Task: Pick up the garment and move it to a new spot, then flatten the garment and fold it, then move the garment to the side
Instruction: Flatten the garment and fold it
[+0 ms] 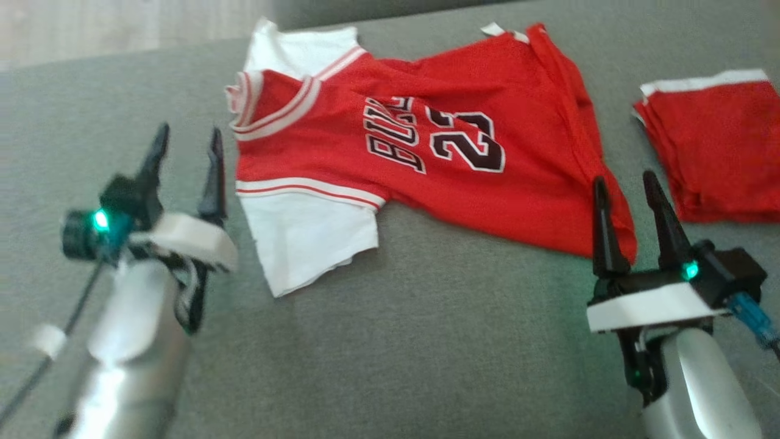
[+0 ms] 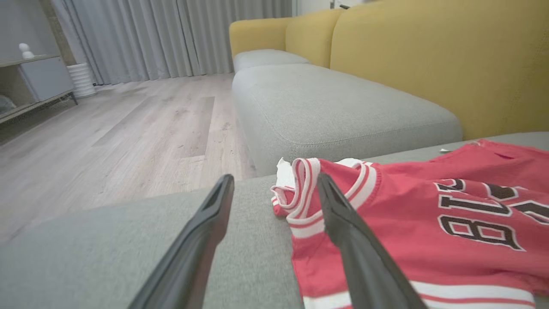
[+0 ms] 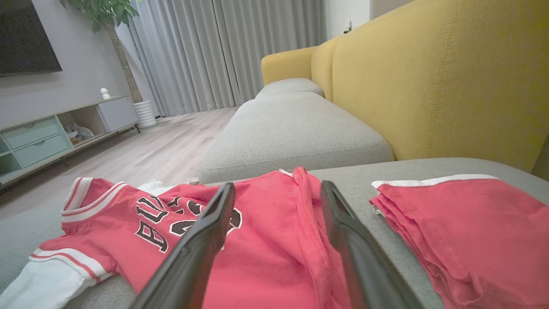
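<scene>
The jersey point(image 1: 426, 140) lies face up on the grey sofa seat point(image 1: 426, 341), and its long axis runs crosswise to the robot. The collar and white sleeves are towards the robot's left, the hem towards its right. That is what the coming move turns on, I'd say: each arm has its own end of the jersey, and neither has to reach across.

The left tool point(image 1: 188, 131) hangs just beside the collar end, its two dark fingers spread apart and holding nothing. In its wrist view the striped neckline sits right at one fingertip, though I cannot tell if they touch. The right tool point(image 1: 624, 178) is at the opposite end, by the hem corner nearest the robot. It is likewise spread and empty, with the red cloth showing between its fingers in its wrist view.

The jersey is not flat yet. A long ridge of fabric runs along the hem side, and the collar is bunched. A folded red piece with white trim point(image 1: 719, 146) lies beyond the hem, apart from the jersey.

On the chest there is black lettering edged in white. I can make out "BUL", then a crease swallows the rest. Below it is the number 23. No other label is readable from here.
</scene>
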`<state>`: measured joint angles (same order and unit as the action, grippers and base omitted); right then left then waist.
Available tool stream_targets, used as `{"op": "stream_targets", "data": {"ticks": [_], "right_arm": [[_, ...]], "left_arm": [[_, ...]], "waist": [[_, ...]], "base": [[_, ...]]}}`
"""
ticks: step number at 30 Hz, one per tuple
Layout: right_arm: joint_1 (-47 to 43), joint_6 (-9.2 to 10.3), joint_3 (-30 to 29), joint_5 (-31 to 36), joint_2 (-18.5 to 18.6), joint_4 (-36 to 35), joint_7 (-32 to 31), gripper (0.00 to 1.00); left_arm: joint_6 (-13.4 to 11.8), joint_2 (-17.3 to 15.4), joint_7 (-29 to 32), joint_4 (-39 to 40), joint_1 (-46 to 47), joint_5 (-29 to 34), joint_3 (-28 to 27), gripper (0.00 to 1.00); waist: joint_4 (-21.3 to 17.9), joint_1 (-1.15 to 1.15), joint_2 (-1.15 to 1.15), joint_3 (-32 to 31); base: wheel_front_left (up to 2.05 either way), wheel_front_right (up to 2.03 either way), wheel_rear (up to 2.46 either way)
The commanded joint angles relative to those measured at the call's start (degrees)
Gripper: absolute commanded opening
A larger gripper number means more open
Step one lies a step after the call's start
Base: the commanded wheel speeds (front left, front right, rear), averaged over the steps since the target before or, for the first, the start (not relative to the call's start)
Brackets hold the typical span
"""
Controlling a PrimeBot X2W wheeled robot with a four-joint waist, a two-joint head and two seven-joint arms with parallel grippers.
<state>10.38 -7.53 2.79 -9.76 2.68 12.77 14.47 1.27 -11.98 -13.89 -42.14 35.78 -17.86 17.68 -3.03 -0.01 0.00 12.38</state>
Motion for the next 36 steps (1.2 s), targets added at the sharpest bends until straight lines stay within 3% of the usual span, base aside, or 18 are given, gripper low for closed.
{"op": "stream_targets", "data": {"ticks": [1, 8, 14, 19, 36], "right_arm": [[-0.33, 0.04, 0.65, 0.41, 0.20, -1.49, 0.52, 1.00], [-3.12, 0.04, -0.52, 0.23, 0.20, -1.78, 0.52, 1.00], [-3.44, 0.04, -0.27, 0.57, 0.20, -1.84, 0.52, 1.00], [-3.04, 0.04, 0.30, 0.57, 0.20, -2.02, 0.52, 1.00], [-2.06, 0.04, 0.67, -0.37, 0.20, -1.46, 0.52, 1.00]], "left_arm": [[-0.83, -0.76, -0.84, 3.13, -0.60, -0.68, -2.47, 1.00], [-5.43, 4.60, -1.08, 17.73, -14.67, -2.63, -7.09, 1.00], [-4.99, 6.10, -1.09, 23.48, -20.35, -0.74, -7.05, 1.00], [-3.83, 6.31, -0.88, 22.16, -19.75, -0.33, -6.03, 1.00], [-1.39, 5.12, 11.11, 10.49, -16.31, -1.04, -2.07, 1.00]], "waist": [[2.06, 0.01, 0.00, -2.04], [3.51, 0.01, 0.00, -4.64], [3.43, 0.01, 0.00, -4.84], [2.59, 0.01, 0.00, -4.04], [-1.04, 0.01, 0.00, -0.48]], "base": [[0.00, 0.00, 0.00], [0.00, 0.00, 0.00], [0.00, 0.00, 0.00], [0.00, 0.00, 0.00], [0.00, 0.00, 0.00]]}}
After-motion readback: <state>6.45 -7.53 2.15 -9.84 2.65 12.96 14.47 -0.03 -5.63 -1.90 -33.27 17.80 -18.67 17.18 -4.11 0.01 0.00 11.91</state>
